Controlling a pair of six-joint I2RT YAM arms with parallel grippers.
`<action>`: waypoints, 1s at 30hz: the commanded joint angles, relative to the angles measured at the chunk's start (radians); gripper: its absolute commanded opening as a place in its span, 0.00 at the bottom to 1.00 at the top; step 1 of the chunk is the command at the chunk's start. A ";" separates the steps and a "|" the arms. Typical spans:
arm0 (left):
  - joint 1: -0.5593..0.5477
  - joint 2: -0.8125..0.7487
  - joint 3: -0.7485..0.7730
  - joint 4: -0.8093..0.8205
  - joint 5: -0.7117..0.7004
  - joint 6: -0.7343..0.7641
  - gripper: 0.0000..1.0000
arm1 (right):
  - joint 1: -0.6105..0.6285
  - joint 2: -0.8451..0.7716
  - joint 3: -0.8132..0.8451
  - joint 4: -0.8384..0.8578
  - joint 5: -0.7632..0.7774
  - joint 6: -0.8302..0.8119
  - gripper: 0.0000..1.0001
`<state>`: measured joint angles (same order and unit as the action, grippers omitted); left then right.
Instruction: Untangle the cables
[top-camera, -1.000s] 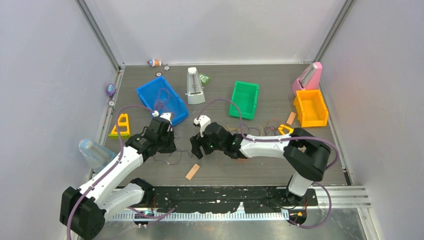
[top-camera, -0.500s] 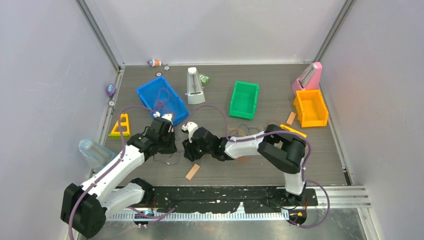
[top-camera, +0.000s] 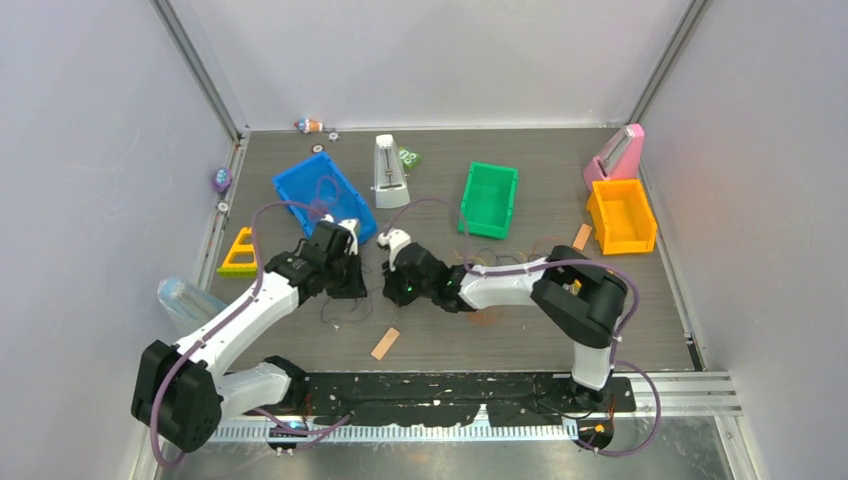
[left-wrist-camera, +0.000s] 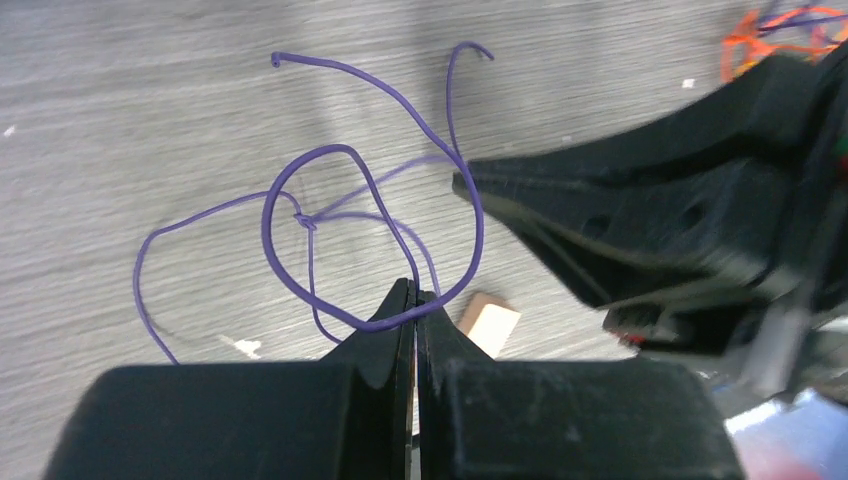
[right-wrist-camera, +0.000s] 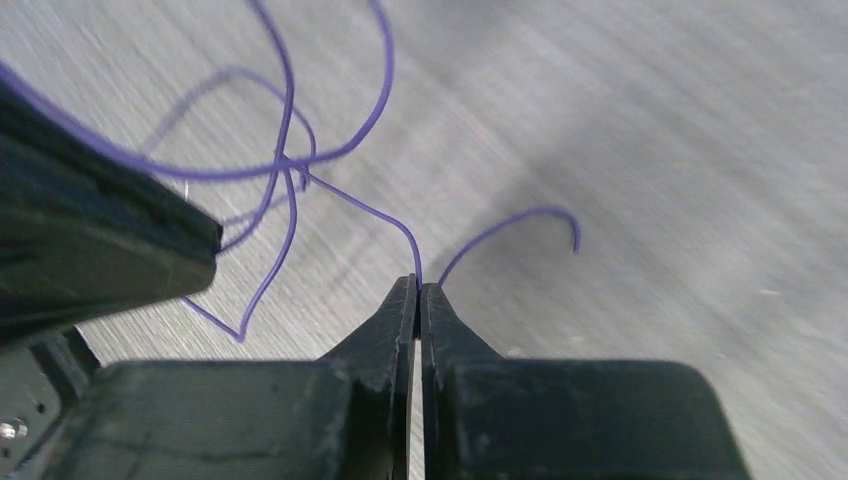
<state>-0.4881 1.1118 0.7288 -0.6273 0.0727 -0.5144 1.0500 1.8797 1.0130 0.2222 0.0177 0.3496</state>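
A thin purple cable (left-wrist-camera: 345, 148) lies in loose crossing loops with a small knot on the grey table, between my two grippers. The left gripper (left-wrist-camera: 414, 295) is shut on the bottom of its big loop. The right gripper (right-wrist-camera: 417, 285) is shut on a strand of the same purple cable (right-wrist-camera: 530, 210) close to one free end. From above, the left gripper (top-camera: 350, 288) and right gripper (top-camera: 393, 290) face each other a few centimetres apart. An orange and red cable tangle (left-wrist-camera: 760, 40) lies farther right, behind the right arm (top-camera: 500, 285).
A flat wooden stick (top-camera: 385, 343) lies just in front of the grippers. Behind stand a blue bin (top-camera: 300, 185), white metronome (top-camera: 388, 172), green bin (top-camera: 488, 198), orange bin (top-camera: 622, 215) and pink metronome (top-camera: 615, 155). A yellow triangle (top-camera: 238, 255) sits at the left.
The right gripper has swung left toward the left gripper and closed from wide open onto the purple cable. The left gripper stayed shut and shifted slightly back and right.
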 joint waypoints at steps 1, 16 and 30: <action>-0.009 0.053 0.098 0.099 0.162 0.016 0.00 | -0.106 -0.170 -0.035 0.017 0.002 0.080 0.05; -0.110 0.547 0.768 0.261 0.317 -0.013 0.00 | -0.442 -0.511 0.073 -0.311 0.070 -0.057 0.05; -0.111 1.161 1.338 0.513 0.500 -0.262 0.00 | -0.704 -0.348 0.245 -0.400 0.086 -0.070 0.05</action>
<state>-0.5976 2.1639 1.9488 -0.2264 0.5026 -0.6666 0.3733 1.4624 1.2030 -0.1608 0.0929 0.2932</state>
